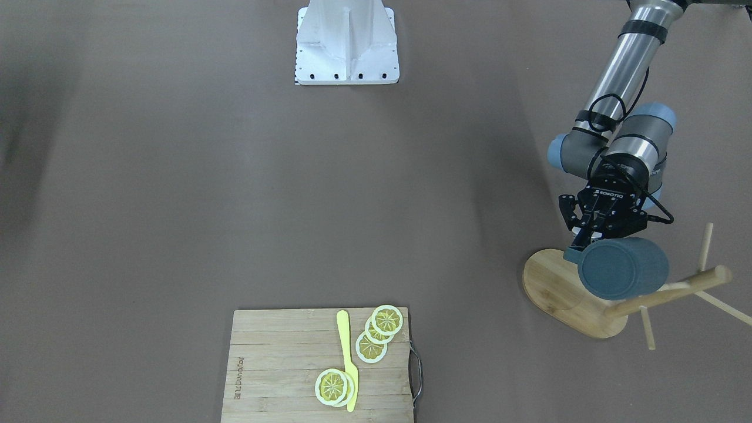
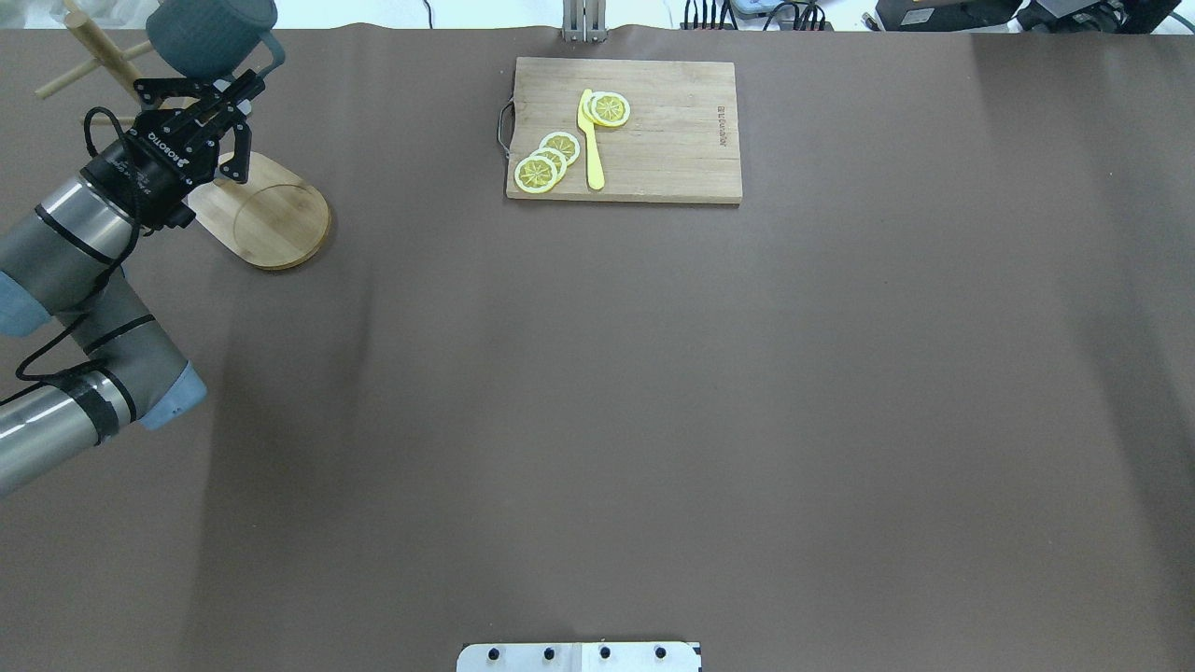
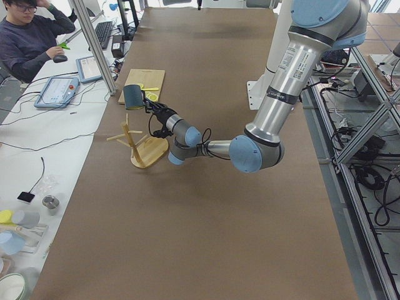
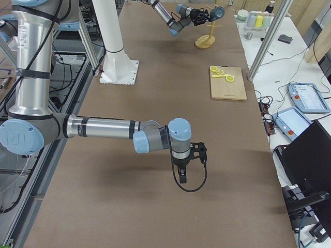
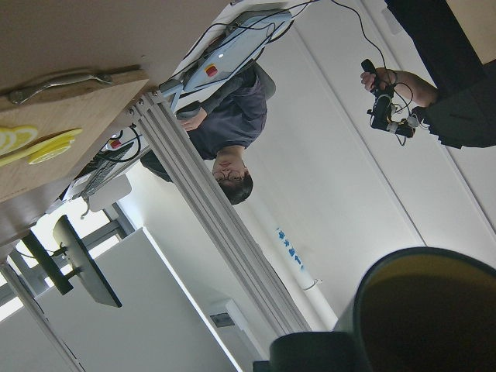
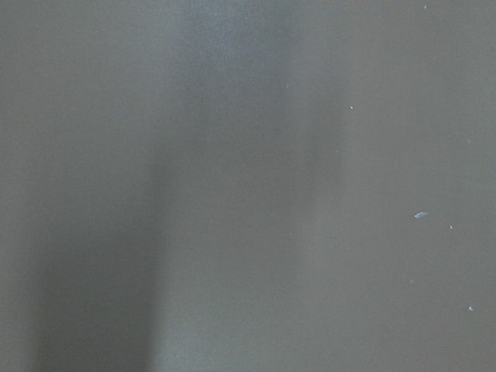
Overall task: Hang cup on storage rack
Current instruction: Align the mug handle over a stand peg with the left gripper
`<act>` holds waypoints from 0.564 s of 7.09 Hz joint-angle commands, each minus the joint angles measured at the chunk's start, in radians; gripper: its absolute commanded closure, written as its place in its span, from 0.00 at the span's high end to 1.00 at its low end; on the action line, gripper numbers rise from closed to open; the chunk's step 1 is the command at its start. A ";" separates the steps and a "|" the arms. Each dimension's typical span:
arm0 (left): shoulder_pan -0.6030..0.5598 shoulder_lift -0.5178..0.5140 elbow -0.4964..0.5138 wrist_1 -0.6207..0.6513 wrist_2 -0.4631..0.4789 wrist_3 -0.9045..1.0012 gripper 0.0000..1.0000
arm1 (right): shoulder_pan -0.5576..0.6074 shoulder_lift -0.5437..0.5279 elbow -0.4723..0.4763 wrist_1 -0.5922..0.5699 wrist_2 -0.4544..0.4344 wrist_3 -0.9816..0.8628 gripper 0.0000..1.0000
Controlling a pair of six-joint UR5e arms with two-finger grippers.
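Overhead exterior view puts the left tool (image 2: 231, 93) at the far left corner of the bench, pinched narrow on the handle side of the dark slate-blue cup (image 2: 210, 33). The cup is held in the air, tipped on its side beside the upper part of the light bamboo mug tree (image 2: 271, 219). It is above the oval base and close to the thin pegs (image 1: 704, 244), but it does not look hung yet. The right tool (image 4: 182, 175) hangs low over bare bench, well apart from all this. It is open.

The step in hand is threading the handle onto a peg. I judge it goes best if the wrist first turns so the handle opening faces a free peg's tip. The cup should then slide along that peg's own line, not come down across it. The rack looks light, so any sideways push on the post could slide or tip it. The tool should let go only once the handle bears on the peg.
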 commanded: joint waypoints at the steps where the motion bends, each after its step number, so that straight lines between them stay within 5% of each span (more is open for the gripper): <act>1: -0.016 0.005 0.009 0.005 0.001 -0.007 0.00 | 0.000 0.002 0.000 0.000 0.000 0.000 1.00; 4: -0.020 0.016 0.041 0.005 -0.002 -0.007 0.00 | 0.000 0.002 0.000 0.000 0.000 0.000 1.00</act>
